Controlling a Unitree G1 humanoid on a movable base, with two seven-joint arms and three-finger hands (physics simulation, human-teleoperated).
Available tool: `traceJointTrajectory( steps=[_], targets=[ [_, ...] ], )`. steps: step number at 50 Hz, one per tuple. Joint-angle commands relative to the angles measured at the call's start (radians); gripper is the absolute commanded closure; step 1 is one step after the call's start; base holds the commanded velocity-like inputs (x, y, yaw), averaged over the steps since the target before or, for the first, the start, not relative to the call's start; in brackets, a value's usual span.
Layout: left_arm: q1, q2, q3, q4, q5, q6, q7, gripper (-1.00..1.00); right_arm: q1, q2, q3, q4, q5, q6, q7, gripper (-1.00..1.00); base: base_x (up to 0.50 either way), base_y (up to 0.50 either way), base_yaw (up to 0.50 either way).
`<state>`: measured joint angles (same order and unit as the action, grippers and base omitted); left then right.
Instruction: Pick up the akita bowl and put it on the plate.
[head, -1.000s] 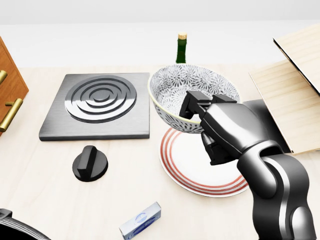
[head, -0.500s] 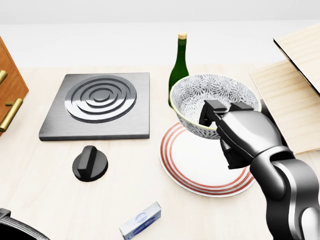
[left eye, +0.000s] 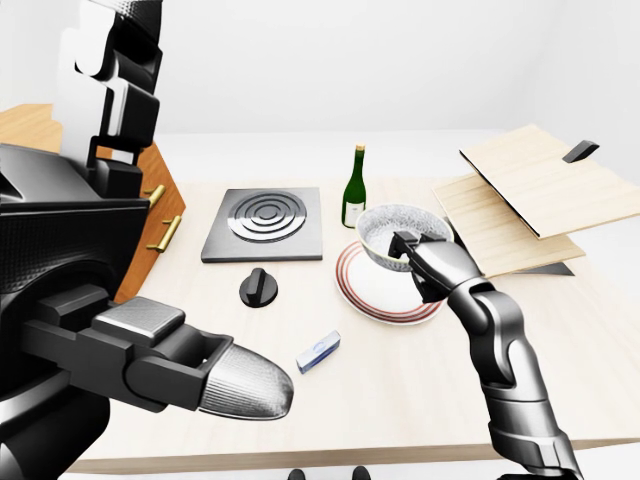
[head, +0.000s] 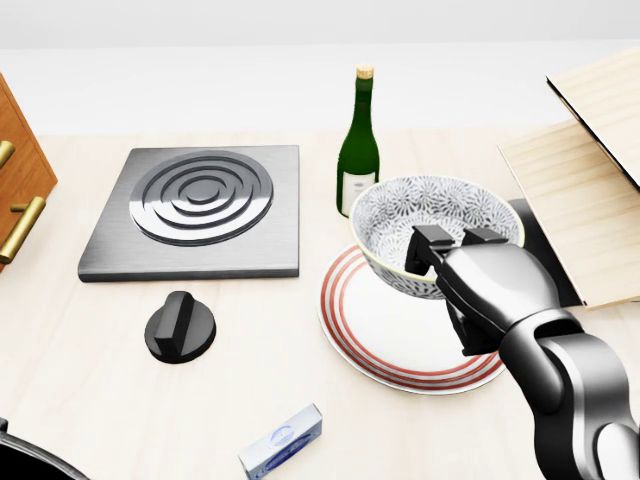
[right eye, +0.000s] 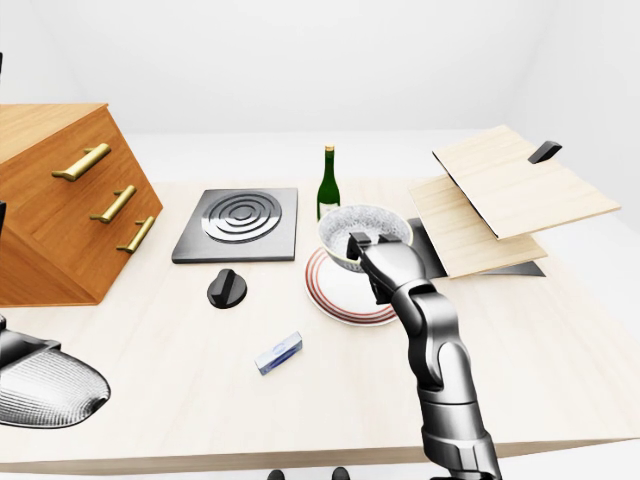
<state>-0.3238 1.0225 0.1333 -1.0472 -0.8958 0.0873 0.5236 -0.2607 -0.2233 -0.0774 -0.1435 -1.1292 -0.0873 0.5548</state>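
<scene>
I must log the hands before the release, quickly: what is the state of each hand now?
Left hand: cannot tell, seen too close.
Right hand: shut on the white, grey-patterned ceramic bowl, at its rim.

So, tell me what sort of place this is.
Probably a kitchen counter, rendered in simulation: a flat cooktop burner with a black knob beside it, a wine bottle, and a patterned bowl with a red-rimmed plate.

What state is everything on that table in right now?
akita bowl: upright, empty, held over the plate.
plate: lying flat.
right hand: closed on the bowl's rim.
wine bottle: upright, capped.
cabinet drawers: shut.
</scene>
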Motion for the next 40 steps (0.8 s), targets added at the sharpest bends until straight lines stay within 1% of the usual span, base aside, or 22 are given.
traceJointTrajectory(
  steps=[1,15,19,25,28,35,40],
  targets=[
    [0.000,-0.001,0.007,0.000,-0.002,0.000,0.000,-0.96,-0.003,0.000,-0.002,0.019,-0.010,0.000,-0.029,1.00,0.00,0.00,0.00],
    [-0.001,-0.002,0.005,0.000,-0.002,0.000,0.000,-0.96,-0.011,0.000,-0.002,0.034,-0.011,0.000,-0.040,1.00,0.00,0.00,0.00],
    [-0.002,0.001,0.007,0.000,-0.004,0.000,0.000,-0.96,-0.034,0.006,0.001,0.056,-0.011,0.001,-0.063,1.00,0.00,0.00,0.00],
    [0.003,0.008,0.004,0.000,-0.005,0.000,0.000,-0.96,-0.036,0.005,0.007,0.076,-0.008,0.007,-0.083,1.00,0.00,0.00,0.00],
    [0.004,0.011,0.007,0.000,-0.008,0.000,0.000,-0.96,-0.032,0.007,0.014,0.098,-0.013,0.005,-0.105,1.00,0.00,0.00,0.00],
    [0.008,0.013,0.010,0.000,-0.008,0.000,0.000,-0.96,-0.016,0.019,0.034,0.114,-0.022,0.000,-0.120,1.00,0.00,0.00,0.00],
    [0.012,0.012,0.003,0.000,-0.001,0.000,0.000,-0.96,-0.016,0.022,0.041,0.153,-0.033,0.000,-0.146,1.00,0.00,0.00,0.00]
  ],
)
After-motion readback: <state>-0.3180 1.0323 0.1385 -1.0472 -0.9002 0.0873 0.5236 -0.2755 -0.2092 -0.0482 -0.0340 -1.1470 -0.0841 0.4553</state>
